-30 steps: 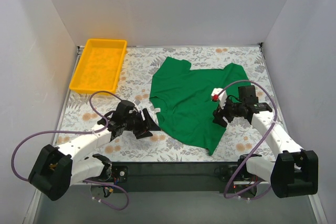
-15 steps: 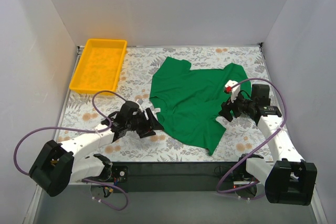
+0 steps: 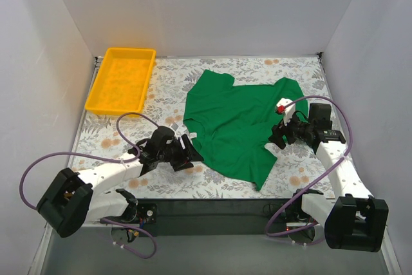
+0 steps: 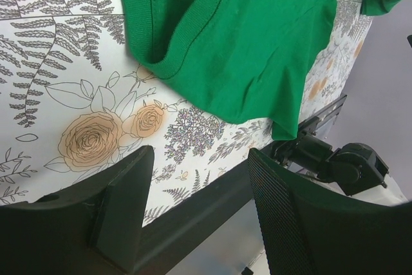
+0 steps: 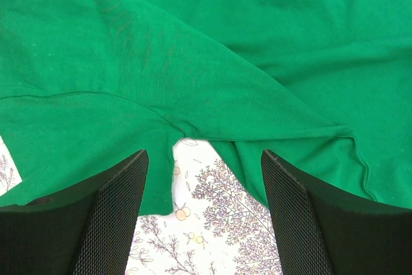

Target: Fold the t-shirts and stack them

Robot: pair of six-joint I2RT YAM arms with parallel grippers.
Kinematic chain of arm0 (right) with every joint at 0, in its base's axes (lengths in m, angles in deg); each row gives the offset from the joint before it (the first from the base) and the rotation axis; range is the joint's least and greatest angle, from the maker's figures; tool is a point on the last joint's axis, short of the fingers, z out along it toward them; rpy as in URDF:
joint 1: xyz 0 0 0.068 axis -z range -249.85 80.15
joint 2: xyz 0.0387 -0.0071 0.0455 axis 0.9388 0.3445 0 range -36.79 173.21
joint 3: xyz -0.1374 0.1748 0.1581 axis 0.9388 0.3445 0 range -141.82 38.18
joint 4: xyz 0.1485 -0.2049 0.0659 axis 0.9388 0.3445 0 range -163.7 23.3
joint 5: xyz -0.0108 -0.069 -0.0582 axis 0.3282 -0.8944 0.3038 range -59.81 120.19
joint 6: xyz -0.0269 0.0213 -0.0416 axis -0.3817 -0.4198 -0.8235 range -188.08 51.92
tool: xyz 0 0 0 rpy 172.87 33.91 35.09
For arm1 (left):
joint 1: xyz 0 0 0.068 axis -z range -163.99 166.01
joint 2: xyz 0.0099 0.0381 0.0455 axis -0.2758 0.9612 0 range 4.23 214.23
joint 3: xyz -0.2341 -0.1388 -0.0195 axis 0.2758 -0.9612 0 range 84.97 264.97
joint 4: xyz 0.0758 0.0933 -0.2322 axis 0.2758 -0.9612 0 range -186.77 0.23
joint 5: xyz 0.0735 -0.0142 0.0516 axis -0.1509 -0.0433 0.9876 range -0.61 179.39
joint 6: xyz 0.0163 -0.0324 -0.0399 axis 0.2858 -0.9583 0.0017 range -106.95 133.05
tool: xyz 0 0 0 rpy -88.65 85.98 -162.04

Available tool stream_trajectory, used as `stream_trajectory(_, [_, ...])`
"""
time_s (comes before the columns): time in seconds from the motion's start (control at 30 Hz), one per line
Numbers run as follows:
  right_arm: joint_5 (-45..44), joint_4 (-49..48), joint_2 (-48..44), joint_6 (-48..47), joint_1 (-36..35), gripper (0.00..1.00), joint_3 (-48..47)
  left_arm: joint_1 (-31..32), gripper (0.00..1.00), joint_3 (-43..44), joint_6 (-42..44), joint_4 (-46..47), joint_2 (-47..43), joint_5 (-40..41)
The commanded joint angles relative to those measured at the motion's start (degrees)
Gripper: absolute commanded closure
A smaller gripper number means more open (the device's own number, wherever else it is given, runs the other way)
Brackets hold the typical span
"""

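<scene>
The left arm [image 3: 106, 173] and the right arm [image 3: 336, 159] have white shells and black joints, each with a big black block [image 3: 63, 201] at the shoulder. A thin purple cable [image 3: 64, 154] loops beside each arm. The left gripper [image 3: 189, 156] and the right gripper [image 3: 275, 138] are black; their fingers [image 5: 112, 217] carry a fine mesh pattern. A small red part [image 3: 281, 107] marks the right wrist.

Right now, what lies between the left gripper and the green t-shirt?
Only bare floral table cover separates the left gripper from the t-shirt; the left wrist view shows it.
</scene>
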Motion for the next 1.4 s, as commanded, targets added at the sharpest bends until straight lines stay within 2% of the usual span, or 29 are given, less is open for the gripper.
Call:
stream_trajectory(0.0, [1.59, -1.22, 0.3, 0.71, 0.48, 0.23, 0.02, 0.65, 0.41, -0.34, -0.95, 1.27, 0.49, 1.96])
stream_trajectory(0.2, [1.41, -1.14, 2.32, 0.62, 1.1, 0.23, -0.24, 1.27, 0.41, -1.74, -1.74, 2.86, -0.03, 2.14])
stream_trajectory(0.63, [2.38, -1.22, 0.21, 0.18, 2.94, 0.23, 0.29, 2.23, 0.41, -0.69, -1.21, 2.77, -0.12, 2.93])
stream_trajectory(1.37, [3.43, -1.22, 0.21, -0.08, 3.73, 0.23, 0.46, 2.32, 0.36, -2.53, -0.07, -0.39, -9.17, 8.38])
